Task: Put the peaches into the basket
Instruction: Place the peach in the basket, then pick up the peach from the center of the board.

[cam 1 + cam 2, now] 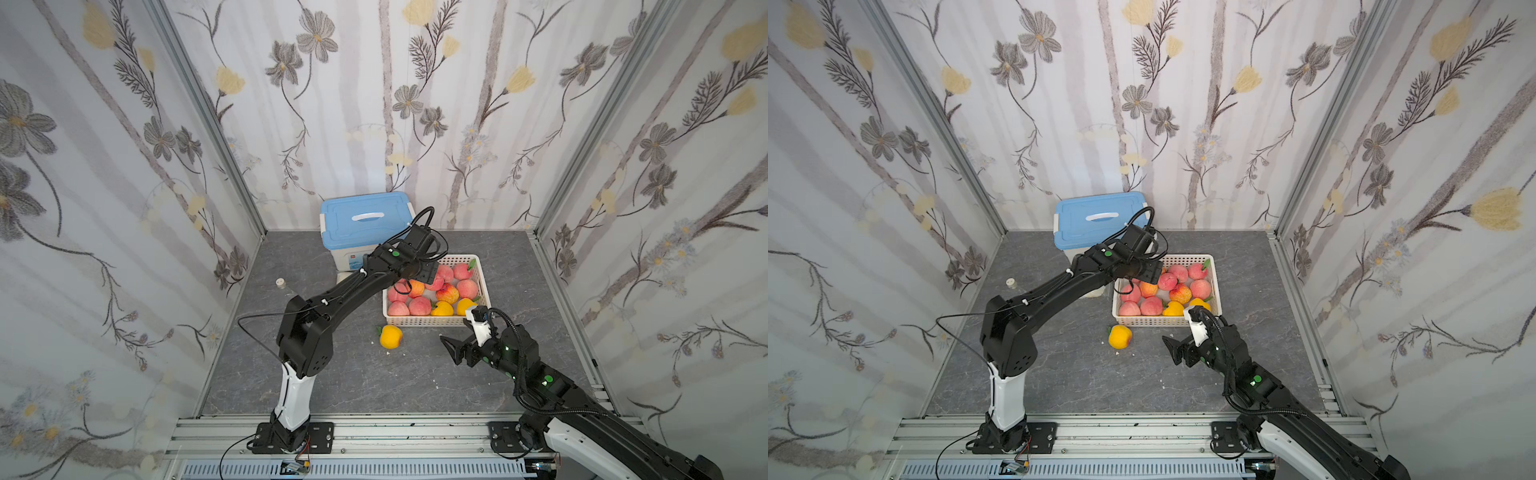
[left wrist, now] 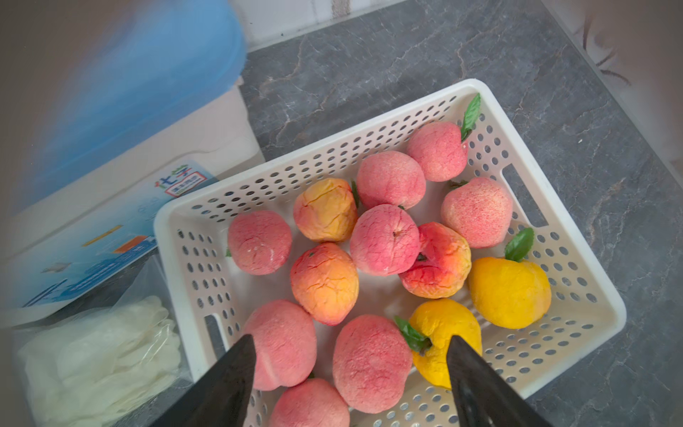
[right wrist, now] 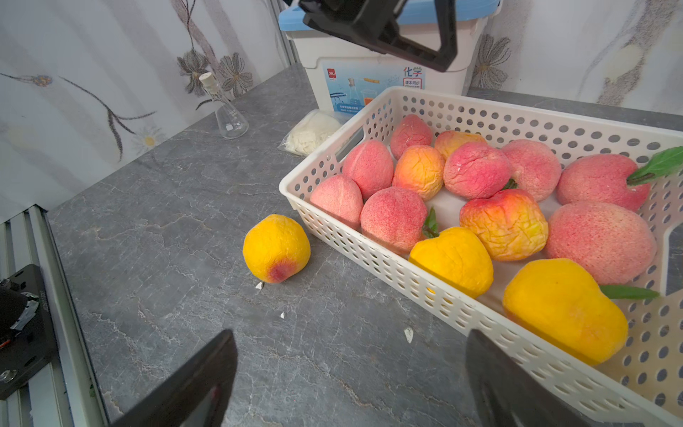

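Peaches: about a dozen round toy peaches (image 1: 419, 306), pink-red, orange-blushed and yellow, lay packed in the basket.
Basket: the shallow white perforated plastic basket (image 1: 424, 320) sat right of centre in both top views.
Loose peach: one yellow peach with a red blush (image 1: 390, 336) lay on the grey stone-patterned table (image 1: 332, 374), near the basket's lower left corner and not touching it.
Left gripper (image 2: 351, 342): jaws apart and empty, above the peaches.
Right gripper (image 3: 350, 334): jaws apart and empty, over the table, lower right of the loose peach.
Storage box: a white box with a blue handled lid (image 1: 365, 220) stood above the basket in frame.
Bag: a clear bag of whitish gloves (image 3: 314, 129) lay beside the box.
Flask: a stoppered glass flask (image 3: 229, 118) stood further left.
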Controlling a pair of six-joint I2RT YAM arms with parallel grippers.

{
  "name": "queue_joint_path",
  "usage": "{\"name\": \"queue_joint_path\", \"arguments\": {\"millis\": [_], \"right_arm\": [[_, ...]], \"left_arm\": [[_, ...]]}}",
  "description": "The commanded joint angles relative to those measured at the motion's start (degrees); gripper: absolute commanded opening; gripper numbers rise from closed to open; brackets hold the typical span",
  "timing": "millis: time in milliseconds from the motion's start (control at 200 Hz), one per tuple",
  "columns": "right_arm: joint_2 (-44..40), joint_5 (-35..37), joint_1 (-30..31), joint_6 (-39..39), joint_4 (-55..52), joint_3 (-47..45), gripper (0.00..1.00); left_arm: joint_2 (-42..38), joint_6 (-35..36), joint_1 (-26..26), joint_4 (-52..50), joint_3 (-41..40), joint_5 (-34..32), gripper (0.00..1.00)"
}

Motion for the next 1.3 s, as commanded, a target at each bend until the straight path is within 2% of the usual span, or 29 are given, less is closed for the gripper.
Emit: {"name": "queue_joint_path", "arguments": {"millis": [0,125,260,395,530,694,979,1294], "right_arm": [[4.29,-0.77,2.15,-1.56,1.32,2.56,0.96],[12.72,4.92,9.56,-1.26,-4.84,9.78,0.95],[23.59,5.27,16.57,2.45,-12.35,19.46,0.95],[33.79,8.43,22.09,5.67,-15.05,27.30,0.95],[42.09,10.04,22.83,9.55,-16.57,33.97,0.95],[50.35,16.07,22.82,11.20,-21.97,41.57,0.96],[60.71,15.69,22.13,10.88,-25.87,50.05,0.96],[66.67,16.06,20.11,10.08,-26.55,53.77,0.96]], "left_arm": [[-7.29,-1.39,2.06,8.70,-11.30,-0.78,0.82],[-17.76,-2.44,5.22,17.38,-28.85,-2.33,0.83],[-26.08,-4.11,8.62,26.00,-44.27,-5.64,0.86],[-31.15,-4.79,10.85,30.94,-54.40,-9.43,0.88],[-34.38,-7.52,14.20,34.26,-61.76,-10.82,0.89],[-36.69,-8.82,17.90,36.35,-66.17,-8.14,0.91],[-35.06,-10.33,19.40,37.07,-66.74,-7.83,0.94],[-34.79,-10.29,19.96,37.76,-66.99,-7.27,0.94]]}}
